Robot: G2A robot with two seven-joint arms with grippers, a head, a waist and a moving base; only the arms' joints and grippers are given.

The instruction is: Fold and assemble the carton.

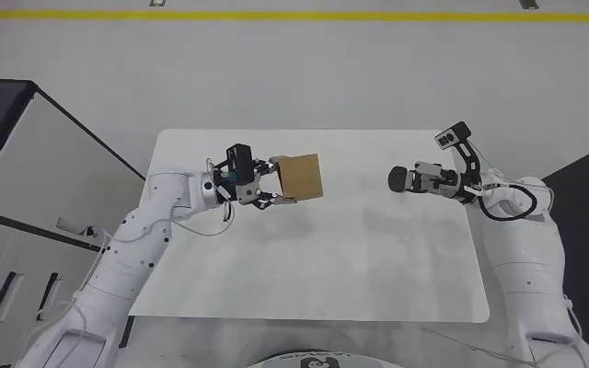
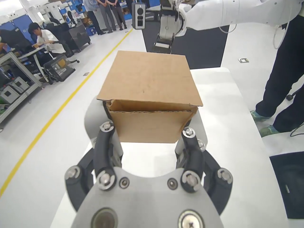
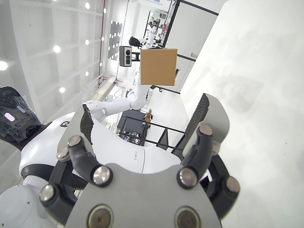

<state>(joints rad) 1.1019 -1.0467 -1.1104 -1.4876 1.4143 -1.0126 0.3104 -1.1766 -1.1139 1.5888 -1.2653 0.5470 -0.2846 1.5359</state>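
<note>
Hanging above the white table (image 1: 368, 276), the brown carton (image 1: 300, 177) is clamped at one end by the left gripper (image 1: 269, 189) — the right gripper (image 1: 396, 178) is held open, well apart, facing it.

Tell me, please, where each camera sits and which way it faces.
Top view: above the arms, looking down at the table; left arm and right arm show.
Left wrist view: on the left wrist, facing across the table; left pincer grips the carton, right arm beyond.
Right wrist view: on the right wrist, facing the left arm; open right pincer in front.
Shared: all three show the carton.
</note>
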